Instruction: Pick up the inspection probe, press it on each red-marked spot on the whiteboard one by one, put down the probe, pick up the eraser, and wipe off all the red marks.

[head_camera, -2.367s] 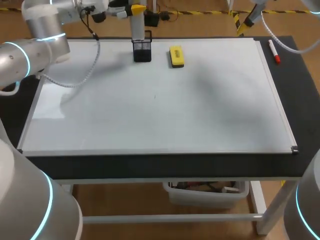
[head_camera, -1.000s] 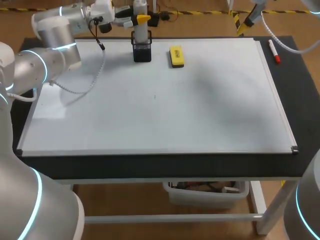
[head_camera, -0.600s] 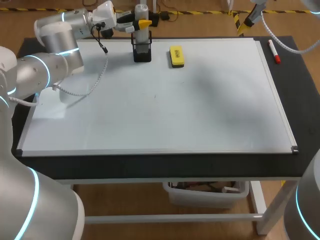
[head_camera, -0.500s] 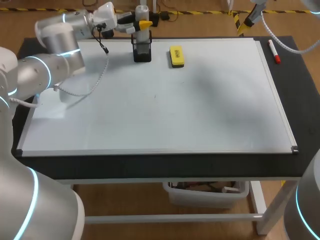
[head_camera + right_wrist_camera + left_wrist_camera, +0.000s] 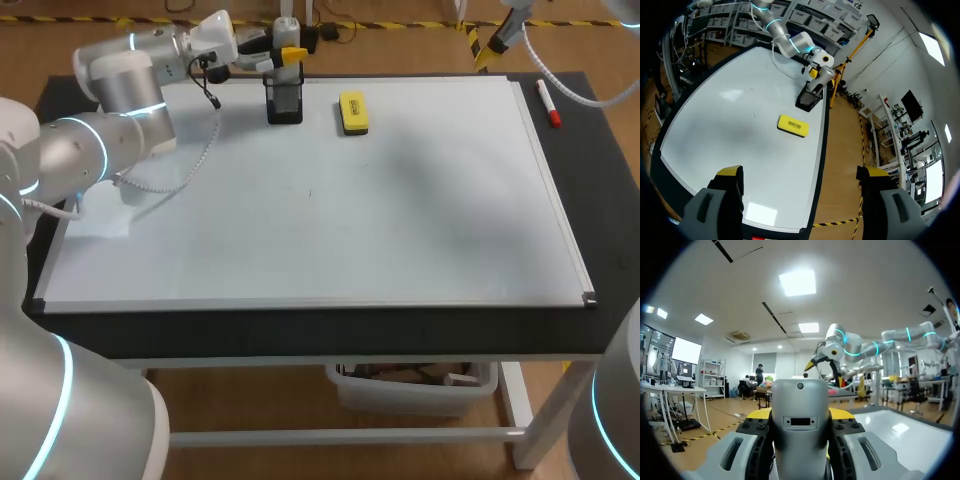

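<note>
The grey inspection probe stands upright with its lower end inside the black mesh holder at the far edge of the whiteboard. My left gripper is shut on the probe, one yellow tip on either side. The yellow eraser lies just right of the holder, also seen as the eraser below my right gripper, which hangs open and empty high above the board. No red marks show on the board.
A red marker lies on the black tabletop past the board's right frame. A tiny dark speck sits near the board's middle. The left arm's cable hangs low over the far-left corner of the board.
My left gripper has lowered the probe a little into the holder, and the left arm's wrist and elbow have swung rightward. The right arm has stayed still.
</note>
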{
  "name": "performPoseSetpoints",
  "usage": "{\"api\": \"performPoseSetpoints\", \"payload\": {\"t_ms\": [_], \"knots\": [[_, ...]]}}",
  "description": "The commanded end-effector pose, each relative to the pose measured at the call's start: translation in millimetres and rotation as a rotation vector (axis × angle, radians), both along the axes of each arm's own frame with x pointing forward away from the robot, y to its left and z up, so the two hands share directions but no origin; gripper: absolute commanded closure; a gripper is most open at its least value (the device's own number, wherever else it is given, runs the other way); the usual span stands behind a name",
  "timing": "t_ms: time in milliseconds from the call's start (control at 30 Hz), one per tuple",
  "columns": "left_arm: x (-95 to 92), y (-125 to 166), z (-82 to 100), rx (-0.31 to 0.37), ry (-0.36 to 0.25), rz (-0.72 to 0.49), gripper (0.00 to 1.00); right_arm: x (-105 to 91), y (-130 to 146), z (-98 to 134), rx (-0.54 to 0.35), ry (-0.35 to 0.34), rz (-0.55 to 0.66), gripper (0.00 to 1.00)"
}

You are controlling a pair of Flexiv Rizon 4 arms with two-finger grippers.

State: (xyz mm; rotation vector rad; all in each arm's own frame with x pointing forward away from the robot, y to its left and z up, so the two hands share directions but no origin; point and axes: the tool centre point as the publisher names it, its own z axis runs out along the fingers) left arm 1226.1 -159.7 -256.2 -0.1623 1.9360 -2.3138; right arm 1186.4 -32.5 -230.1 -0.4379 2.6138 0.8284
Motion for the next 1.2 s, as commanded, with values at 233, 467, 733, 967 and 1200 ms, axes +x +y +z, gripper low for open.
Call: {"api": "performPoseSetpoints", "payload": {"t_ms": [233, 467, 733, 967, 1200], "knots": [[12.6, -2, -8.6, 0.009, -0.078, -0.468, 1.00, -0.3, -1, 1, -0.005, 0.002, 0.002, 0.00], [13.9, -2, -10.3, 0.010, -0.074, -0.492, 0.57, -0.3, -1, 1, -0.005, 0.002, 0.002, 0.00], [14.7, -2, -12.0, 0.018, -0.071, -0.494, 0.00, -0.3, -1, 1, -0.005, 0.002, 0.002, 0.00], [14.6, 1, -9.0, 0.051, -0.079, -0.487, 0.00, -0.3, -1, 1, -0.005, 0.002, 0.002, 0.00], [9.3, 9, -6.0, 0.146, -0.085, -0.459, 0.00, -0.3, -1, 1, -0.005, 0.002, 0.002, 0.00]]}}
